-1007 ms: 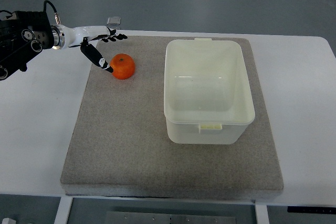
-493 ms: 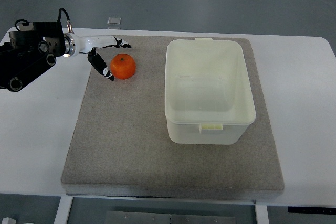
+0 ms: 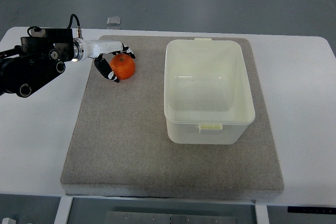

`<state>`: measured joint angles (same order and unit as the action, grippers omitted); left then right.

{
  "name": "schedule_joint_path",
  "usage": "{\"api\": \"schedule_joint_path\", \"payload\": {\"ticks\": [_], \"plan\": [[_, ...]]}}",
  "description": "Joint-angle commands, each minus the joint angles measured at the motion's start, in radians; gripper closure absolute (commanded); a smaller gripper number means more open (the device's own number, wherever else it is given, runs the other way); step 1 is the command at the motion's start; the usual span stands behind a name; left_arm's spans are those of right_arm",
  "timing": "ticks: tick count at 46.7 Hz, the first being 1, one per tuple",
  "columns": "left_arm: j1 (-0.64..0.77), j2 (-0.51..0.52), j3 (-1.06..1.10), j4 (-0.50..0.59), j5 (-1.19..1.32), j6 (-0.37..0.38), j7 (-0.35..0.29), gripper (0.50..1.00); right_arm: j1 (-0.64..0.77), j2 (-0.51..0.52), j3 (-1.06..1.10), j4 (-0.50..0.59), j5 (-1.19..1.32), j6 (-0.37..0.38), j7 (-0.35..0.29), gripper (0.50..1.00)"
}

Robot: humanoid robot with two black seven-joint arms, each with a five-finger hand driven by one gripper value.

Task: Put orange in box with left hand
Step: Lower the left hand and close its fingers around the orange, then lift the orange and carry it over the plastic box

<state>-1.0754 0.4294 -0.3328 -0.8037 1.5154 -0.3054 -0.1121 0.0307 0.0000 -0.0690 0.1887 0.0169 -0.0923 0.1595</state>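
One round, bright orange fruit (image 3: 124, 67) is all you have to move, and it sits on the grey felt mat (image 3: 131, 145) near the mat's far left corner, well apart from the empty cream plastic box (image 3: 209, 124) to its right. Your left hand (image 3: 112, 62) is wrapped loosely about the fruit's left side: thumb low in front, dark-tipped fingers (image 3: 126, 53) arched over the far edge, seemingly at the skin but not visibly clamped, so treat it as cupping rather than gripping. Nothing shows the fruit lifted. Expect it to be light, firm with a little give, and prone to roll off the mat's flat nap if you nudge it sideways. Take it across its widest part, thumb against fingers, closing evenly and gently; the waxy peel could slip from a pinch set too high. Your right hand is out of view.
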Motion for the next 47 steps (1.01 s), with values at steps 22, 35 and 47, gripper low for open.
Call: {"api": "schedule_joint_path", "payload": {"ticks": [22, 35, 47], "plan": [[-0.017, 0.044, -0.02, -0.063, 0.049, 0.0, 0.0, 1.0, 0.0, 0.0, 0.0, 0.0, 0.0, 0.0, 0.0, 0.568], [-0.074, 0.163, -0.112, -0.216, 0.025, -0.008, -0.001, 1.0, 0.0, 0.0, 0.0, 0.0, 0.0, -0.001, 0.0, 0.568], [-0.193, 0.219, -0.115, -0.37, -0.129, -0.08, -0.001, 1.0, 0.0, 0.0, 0.0, 0.0, 0.0, 0.0, 0.0, 0.568]]}}
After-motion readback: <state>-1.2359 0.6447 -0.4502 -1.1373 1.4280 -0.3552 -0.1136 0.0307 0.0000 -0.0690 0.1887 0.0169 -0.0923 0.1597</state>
